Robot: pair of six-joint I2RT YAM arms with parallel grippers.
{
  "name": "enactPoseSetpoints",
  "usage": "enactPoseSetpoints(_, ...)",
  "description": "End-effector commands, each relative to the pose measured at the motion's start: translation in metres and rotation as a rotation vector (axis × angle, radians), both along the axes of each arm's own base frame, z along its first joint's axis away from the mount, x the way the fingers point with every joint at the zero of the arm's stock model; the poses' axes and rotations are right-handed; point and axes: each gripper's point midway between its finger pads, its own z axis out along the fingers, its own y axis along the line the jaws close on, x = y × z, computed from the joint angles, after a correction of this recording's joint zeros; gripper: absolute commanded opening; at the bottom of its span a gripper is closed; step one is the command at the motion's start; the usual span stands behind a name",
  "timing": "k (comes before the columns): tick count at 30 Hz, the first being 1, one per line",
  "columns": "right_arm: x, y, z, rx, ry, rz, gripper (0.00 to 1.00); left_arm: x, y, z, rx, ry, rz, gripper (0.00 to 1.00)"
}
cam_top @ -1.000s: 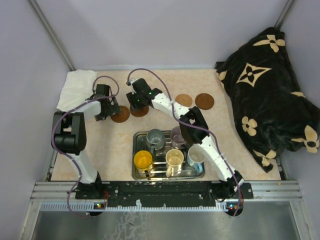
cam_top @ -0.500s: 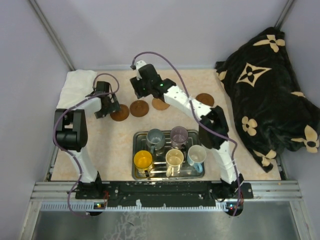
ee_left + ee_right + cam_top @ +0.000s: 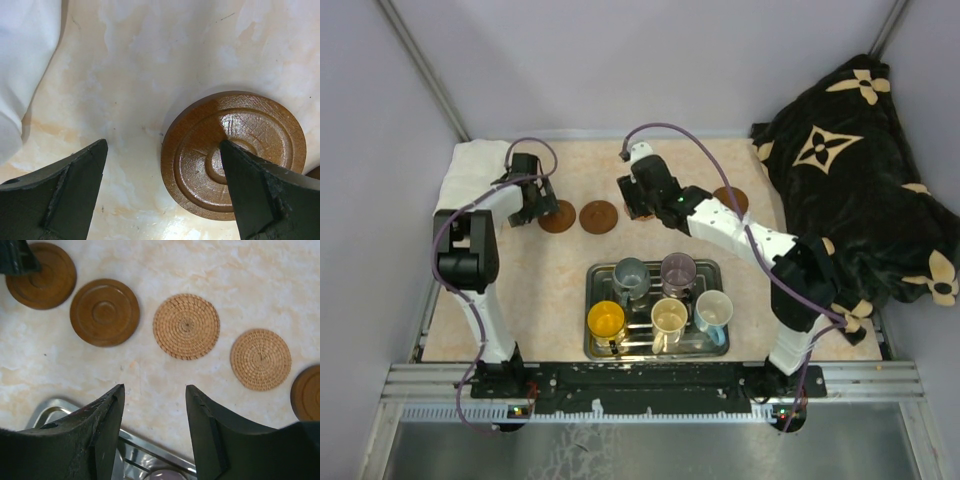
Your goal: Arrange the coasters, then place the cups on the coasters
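Five coasters lie in a row on the table: two dark wooden ones (image 3: 41,276) (image 3: 105,312), two woven ones (image 3: 186,333) (image 3: 260,359), and a dark one at the frame's right edge (image 3: 306,392). My left gripper (image 3: 162,145) is open low over the leftmost coaster (image 3: 233,155), its right finger (image 3: 260,195) above the disc's centre. My right gripper (image 3: 155,387) hangs open and empty above the middle of the row. From above, the right gripper (image 3: 645,190) hides the middle coaster. The grey (image 3: 630,272), purple (image 3: 678,270), orange-yellow (image 3: 606,320), cream (image 3: 669,316) and light blue (image 3: 713,308) cups stand in the tray.
The ridged metal tray (image 3: 595,345) sits at the near middle of the table. A white cloth (image 3: 470,170) lies at the far left corner, close to my left gripper. A black patterned blanket (image 3: 860,180) covers the right side.
My right arm has swung to the right along the coaster row, away from the left arm. The leftmost coaster has shifted slightly toward the far side with my left gripper.
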Motion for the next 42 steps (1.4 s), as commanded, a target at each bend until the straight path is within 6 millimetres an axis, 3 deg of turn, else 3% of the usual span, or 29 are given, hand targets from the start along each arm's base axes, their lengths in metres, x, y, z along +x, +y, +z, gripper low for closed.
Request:
enactPoseSetpoints(1, -0.001, -0.013, 0.045, 0.076, -0.105, -0.07, 0.53, -0.011, 0.019, -0.021, 0.073, 0.092, 0.008, 1.0)
enactPoseSetpoints(3, -0.005, -0.02, 0.058, 0.097, -0.124, -0.085, 0.53, -0.007, 0.022, -0.02, 0.076, 0.09, 0.005, 1.0)
enactPoseSetpoints(14, -0.015, -0.068, 0.074, 0.1, -0.183, -0.265, 0.53, -0.005, 0.019, -0.016, 0.06, 0.071, -0.005, 1.0)
enactPoseSetpoints(28, -0.031, -0.109, 0.102, 0.094, -0.252, -0.338, 0.55, 0.006, 0.014, 0.071, 0.035, -0.127, -0.021, 1.0)
enactPoseSetpoints(31, -0.034, -0.119, 0.104, 0.086, -0.267, -0.367, 0.55, 0.005, -0.001, 0.09, -0.033, -0.188, -0.07, 1.0)
enactPoseSetpoints(35, -0.036, -0.132, 0.1, 0.071, -0.268, -0.422, 0.54, -0.003, -0.039, 0.105, -0.091, -0.26, -0.197, 1.0)
enactPoseSetpoints(42, -0.037, -0.158, 0.083, 0.075, -0.224, -0.528, 0.43, -0.029, -0.087, 0.103, -0.009, -0.262, -0.325, 1.0)
